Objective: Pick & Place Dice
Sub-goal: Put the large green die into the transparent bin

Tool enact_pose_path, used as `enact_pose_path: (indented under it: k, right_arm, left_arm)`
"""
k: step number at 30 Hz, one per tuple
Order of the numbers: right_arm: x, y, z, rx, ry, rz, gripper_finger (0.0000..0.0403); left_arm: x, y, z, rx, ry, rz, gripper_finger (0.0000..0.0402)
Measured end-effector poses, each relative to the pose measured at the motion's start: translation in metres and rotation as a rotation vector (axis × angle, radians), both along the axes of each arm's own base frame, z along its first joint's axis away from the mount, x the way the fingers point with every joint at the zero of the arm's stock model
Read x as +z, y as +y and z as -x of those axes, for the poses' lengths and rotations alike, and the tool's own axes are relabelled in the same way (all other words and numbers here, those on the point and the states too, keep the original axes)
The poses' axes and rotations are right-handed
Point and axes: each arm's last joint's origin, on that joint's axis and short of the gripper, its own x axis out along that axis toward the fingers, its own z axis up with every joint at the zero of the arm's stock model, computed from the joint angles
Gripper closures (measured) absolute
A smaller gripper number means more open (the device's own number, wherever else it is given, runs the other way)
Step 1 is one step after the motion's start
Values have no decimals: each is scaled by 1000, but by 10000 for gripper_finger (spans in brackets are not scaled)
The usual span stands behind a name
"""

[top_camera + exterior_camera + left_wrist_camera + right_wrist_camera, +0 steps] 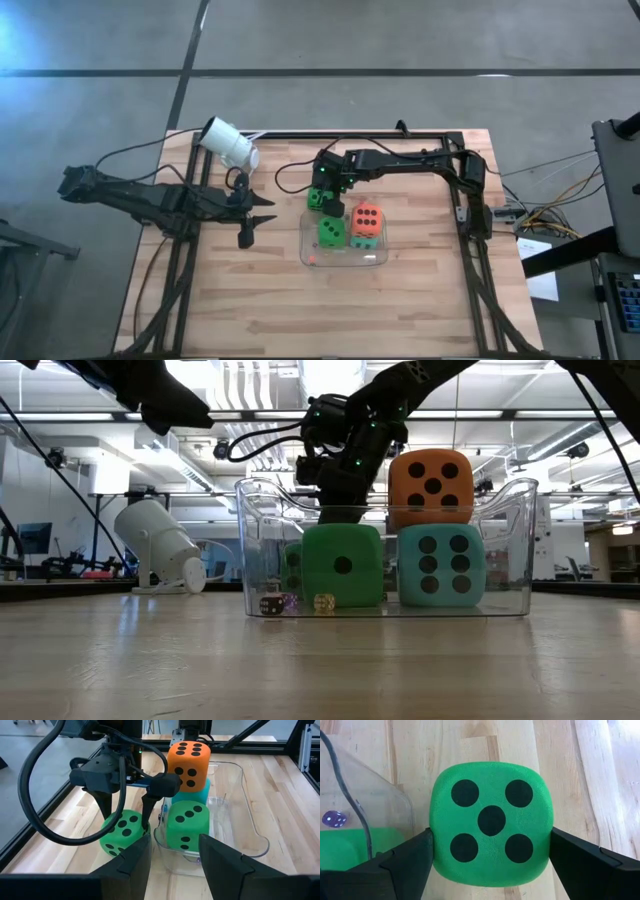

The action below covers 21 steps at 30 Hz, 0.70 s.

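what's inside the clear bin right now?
The clear bin holds a green die, a teal die with an orange die stacked on it, and a few tiny dice on the floor. Anything behind the big dice is hidden.

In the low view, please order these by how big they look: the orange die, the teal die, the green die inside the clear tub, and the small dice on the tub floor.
1. Green soft die, orange soft die and teal soft die: about alike, so unranked; nearness to the camera may differ.
2. Tiny dice on the clear plastic tub's floor: clearly smallest.
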Motion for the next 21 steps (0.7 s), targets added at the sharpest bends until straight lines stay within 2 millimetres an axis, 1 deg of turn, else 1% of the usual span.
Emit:
enact_pose_path:
  k: [12, 21]
  right_arm:
    - [1, 0, 0, 4, -3, 3, 53]
    - [11, 1, 2, 5, -26, 9, 53]
  left_arm:
    - [0, 0, 0, 0, 0, 0, 231]
    - [0, 0, 0, 0, 0, 0, 231]
